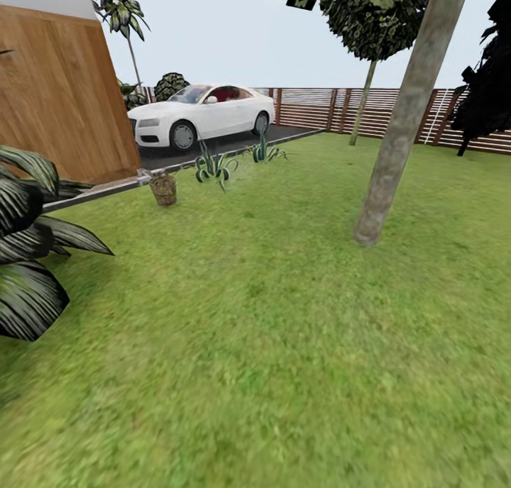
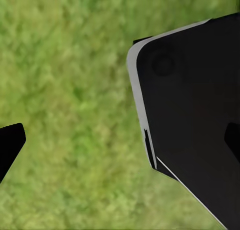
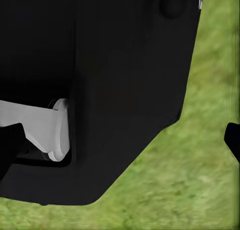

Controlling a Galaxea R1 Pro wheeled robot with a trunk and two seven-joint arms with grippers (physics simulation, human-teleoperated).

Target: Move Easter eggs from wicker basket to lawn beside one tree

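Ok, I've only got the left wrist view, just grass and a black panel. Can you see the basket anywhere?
Observer: Yes. In the head view the wicker basket stands far ahead to the left, on the lawn at the edge of the driveway.
Operator: Any tree I could use?
Observer: A tree with a thick pale trunk stands ahead to the right, well apart from the basket.
Operator: Anything close to the basket?
Observer: Two spiky plants grow just to its right, and a white car is parked behind them.
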